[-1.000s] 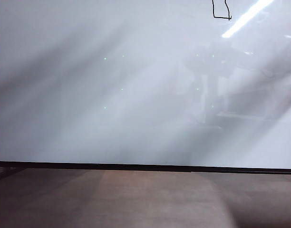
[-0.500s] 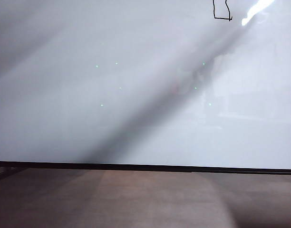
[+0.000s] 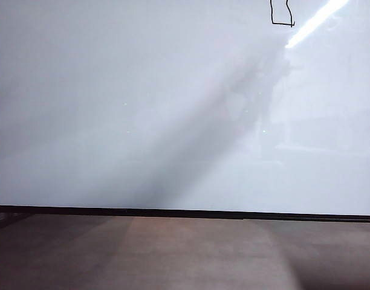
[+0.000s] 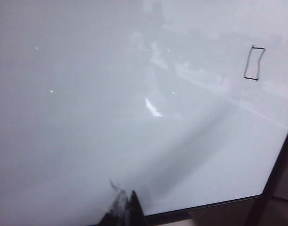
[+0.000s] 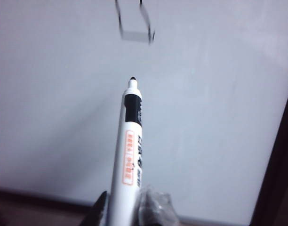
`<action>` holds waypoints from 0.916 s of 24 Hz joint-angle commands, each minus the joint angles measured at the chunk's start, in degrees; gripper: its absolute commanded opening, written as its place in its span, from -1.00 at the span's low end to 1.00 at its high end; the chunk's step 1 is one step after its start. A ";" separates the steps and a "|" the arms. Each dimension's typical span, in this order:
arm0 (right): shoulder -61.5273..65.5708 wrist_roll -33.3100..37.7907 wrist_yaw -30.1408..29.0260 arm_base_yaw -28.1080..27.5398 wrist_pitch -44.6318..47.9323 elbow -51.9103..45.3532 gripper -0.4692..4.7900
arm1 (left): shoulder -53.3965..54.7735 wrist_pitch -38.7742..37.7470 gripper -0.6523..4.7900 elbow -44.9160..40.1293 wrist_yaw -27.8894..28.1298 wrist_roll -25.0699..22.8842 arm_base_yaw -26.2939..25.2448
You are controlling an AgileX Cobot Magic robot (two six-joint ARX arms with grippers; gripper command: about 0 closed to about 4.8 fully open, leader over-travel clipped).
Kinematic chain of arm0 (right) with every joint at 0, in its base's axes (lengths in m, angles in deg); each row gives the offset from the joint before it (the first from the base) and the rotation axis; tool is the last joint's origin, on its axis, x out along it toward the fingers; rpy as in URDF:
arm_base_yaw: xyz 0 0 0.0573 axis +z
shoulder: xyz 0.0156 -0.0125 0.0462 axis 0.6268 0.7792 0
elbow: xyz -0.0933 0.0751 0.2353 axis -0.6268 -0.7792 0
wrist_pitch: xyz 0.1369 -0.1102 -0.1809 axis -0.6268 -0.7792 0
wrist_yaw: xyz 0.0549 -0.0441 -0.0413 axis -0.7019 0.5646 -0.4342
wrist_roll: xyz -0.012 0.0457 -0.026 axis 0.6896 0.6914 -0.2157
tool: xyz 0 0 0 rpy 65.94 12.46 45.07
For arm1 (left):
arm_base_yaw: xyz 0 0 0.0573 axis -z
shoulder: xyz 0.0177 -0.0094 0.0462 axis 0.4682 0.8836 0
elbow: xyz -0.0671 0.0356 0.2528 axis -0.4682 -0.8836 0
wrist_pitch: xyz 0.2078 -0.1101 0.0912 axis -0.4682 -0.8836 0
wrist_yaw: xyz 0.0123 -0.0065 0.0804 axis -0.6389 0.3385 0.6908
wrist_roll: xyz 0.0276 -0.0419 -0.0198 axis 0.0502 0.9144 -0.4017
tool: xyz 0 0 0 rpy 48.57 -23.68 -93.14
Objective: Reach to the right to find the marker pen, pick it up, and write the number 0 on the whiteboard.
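Backdrop: glossy white whiteboard with a thin black bottom edge fills the exterior view, standing over a brown floor; no arm shows in that view.
Left claw: only the dark tips of the left claw show in the left wrist view, close together with nothing between them; how far apart they stand cannot be told. It faces the board, well clear of the drawing, seemingly parked out of the way.
Number 0: a small boxy loop in thin black line sits high on the board, right of centre, so the writing looks done.
Right claw: the right claw is narrowly closed around the barrel of the white marker pen with a black collar and orange label.
Marker pen tip: it points toward the board below the loop, apparently clear of the surface.
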 commanded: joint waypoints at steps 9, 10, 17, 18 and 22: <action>-12.15 0.02 3.06 13.70 7.13 -21.38 -0.84 | -5.88 14.21 -0.78 -25.11 -3.61 7.23 -0.04; -12.28 0.44 3.06 14.73 7.28 -23.37 -0.84 | -5.86 15.69 -0.78 -27.54 -4.24 8.28 -0.04; -12.35 0.52 6.19 19.78 9.70 -32.09 -0.84 | -5.90 20.83 -0.78 -38.64 -4.35 9.29 -0.04; -12.39 0.55 6.19 20.04 9.94 -32.81 -0.84 | -5.90 21.33 -0.78 -39.67 -4.48 9.31 -0.04; -12.68 2.49 5.95 20.04 10.29 -35.04 -0.84 | -5.92 21.70 -0.78 -43.10 -4.55 9.38 -0.04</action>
